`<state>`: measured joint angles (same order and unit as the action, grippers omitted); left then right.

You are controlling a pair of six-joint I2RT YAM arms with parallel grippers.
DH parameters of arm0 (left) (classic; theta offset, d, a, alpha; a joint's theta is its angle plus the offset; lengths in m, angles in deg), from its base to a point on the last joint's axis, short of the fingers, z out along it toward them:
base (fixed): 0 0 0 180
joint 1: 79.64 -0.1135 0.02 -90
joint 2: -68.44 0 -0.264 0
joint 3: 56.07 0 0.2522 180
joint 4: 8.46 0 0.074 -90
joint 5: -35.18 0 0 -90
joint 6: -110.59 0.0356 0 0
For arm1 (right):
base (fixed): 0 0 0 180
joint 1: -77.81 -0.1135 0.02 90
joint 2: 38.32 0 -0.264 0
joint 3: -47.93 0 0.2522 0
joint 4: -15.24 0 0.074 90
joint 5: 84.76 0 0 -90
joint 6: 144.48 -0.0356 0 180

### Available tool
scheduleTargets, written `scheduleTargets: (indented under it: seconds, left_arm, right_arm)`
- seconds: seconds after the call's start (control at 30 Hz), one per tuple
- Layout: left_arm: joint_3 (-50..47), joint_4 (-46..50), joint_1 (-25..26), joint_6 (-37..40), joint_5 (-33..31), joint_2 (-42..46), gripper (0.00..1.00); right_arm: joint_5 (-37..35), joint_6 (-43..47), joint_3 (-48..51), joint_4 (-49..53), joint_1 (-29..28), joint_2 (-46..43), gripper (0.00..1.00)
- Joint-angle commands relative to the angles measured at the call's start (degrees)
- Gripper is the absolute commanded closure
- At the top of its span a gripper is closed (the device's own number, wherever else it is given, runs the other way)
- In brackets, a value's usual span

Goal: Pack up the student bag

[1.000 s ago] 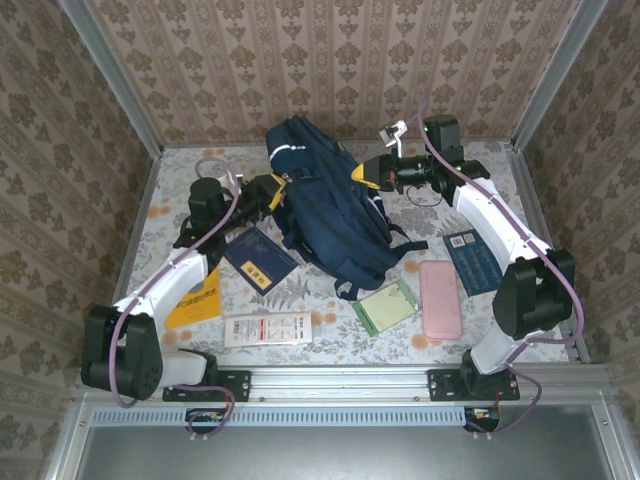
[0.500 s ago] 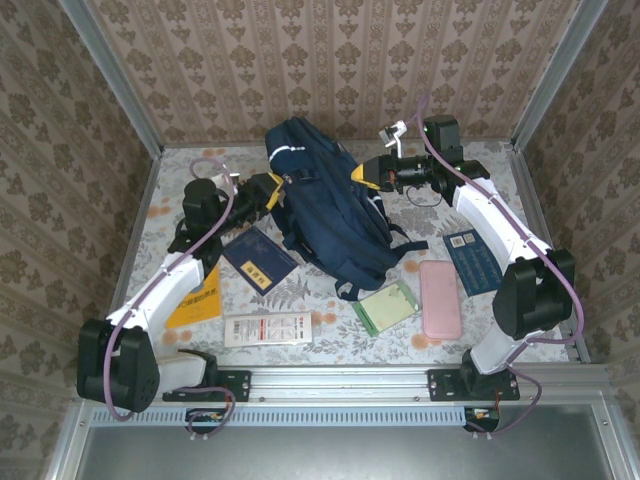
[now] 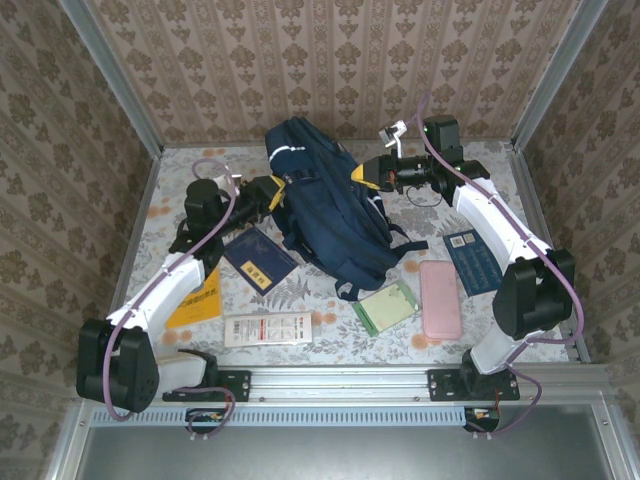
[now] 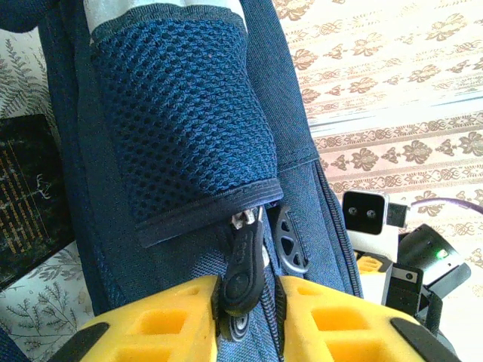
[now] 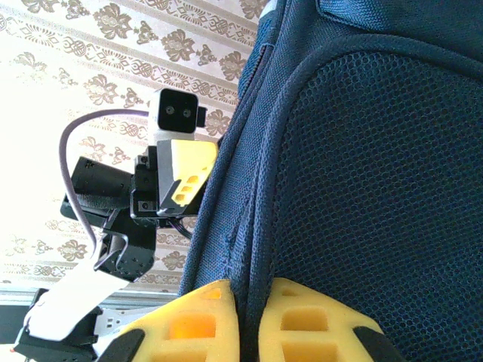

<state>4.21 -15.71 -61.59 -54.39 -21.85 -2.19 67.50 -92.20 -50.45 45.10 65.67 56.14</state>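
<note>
floral table (image 3: 328, 346); wrist close-up: left gripper (image 4: 246, 296) closes on student bag (image 4: 181, 128) zipper pull (image 4: 243, 264).

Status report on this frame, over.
Left claw closing on zipper pull. Right claw shut on student bag seam. Navy booklet, pink case lie outside, unpacked.

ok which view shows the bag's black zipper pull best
Left wrist: the zipper pull hangs close up between the left claw's yellow pads, below the mesh pocket. From the top external camera that spot on the student bag is too small to resolve; the right wrist camera faces mesh and a seam.
</note>
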Motion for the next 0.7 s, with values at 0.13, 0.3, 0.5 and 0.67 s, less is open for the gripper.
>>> scheduleTargets:
  seconds: [0.13,0.3,0.5,0.67]
  left_arm:
    - [-0.4,-0.4,1.1,1.2,0.3,0.6,0.79]
    - [-1.9,-0.4,2.1,1.0,0.4,1.5,0.82]
    - [-4.1,-0.4,4.2,0.4,-0.3,3.5,0.84]
    - [-4.7,-0.4,7.1,0.4,-0.9,3.7,0.84]
  right_arm:
    - [5.4,2.3,-2.7,-4.5,0.2,-2.0,1.00]
    - [4.6,2.7,-2.9,-4.0,0.3,-1.7,1.00]
    - [3.5,3.0,-2.7,-3.7,0.5,-1.4,1.00]
    - [2.8,3.5,-2.7,-3.3,0.5,-0.9,1.00]
